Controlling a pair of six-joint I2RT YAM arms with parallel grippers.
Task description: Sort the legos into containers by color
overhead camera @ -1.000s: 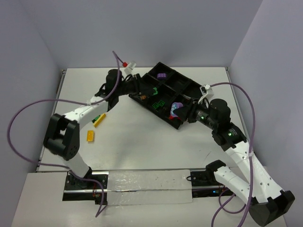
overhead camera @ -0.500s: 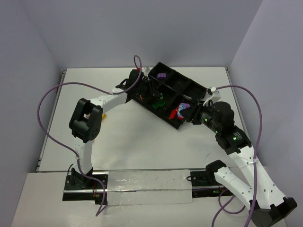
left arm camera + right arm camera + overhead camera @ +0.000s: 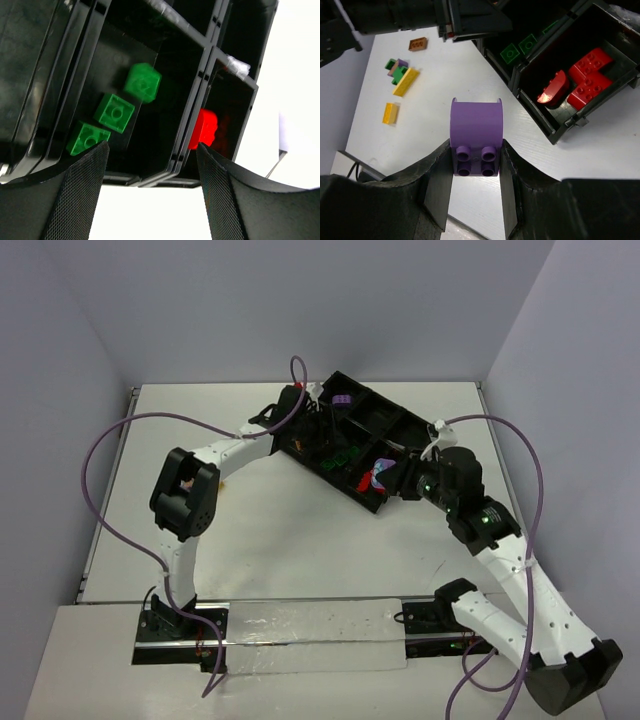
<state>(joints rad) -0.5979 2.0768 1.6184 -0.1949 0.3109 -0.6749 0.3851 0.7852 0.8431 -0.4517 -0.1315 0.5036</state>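
1. Legos: one purple brick (image 3: 476,130) is clamped between the fingers of the right gripper (image 3: 476,152). It is held in the air over the table, just beside the near end of the tray (image 3: 395,425).
2. The left gripper (image 3: 151,150) hangs over the tray with its jaws spread wide and nothing between them.
3. Below it, three green bricks (image 3: 115,112) lie in one compartment (image 3: 165,55), and red pieces lie in the next one.
4. In the right wrist view, three red pieces (image 3: 587,75) share the end compartment, with green ones in the section next to it.
5. A purple piece (image 3: 343,400) sits in a far compartment.
6. Loose on the table left of the tray are a brown brick (image 3: 418,44), a green-and-purple cluster (image 3: 396,69) touching a long yellow brick (image 3: 406,81), and a short yellow brick (image 3: 390,113) a little apart.
7. The left arm (image 3: 215,455) lies across the tray's left part in the top view. It covers some compartments and most of the loose pieces there.
8. The table (image 3: 300,530) is white and matte, and pale lilac walls (image 3: 300,300) close it in on three sides.
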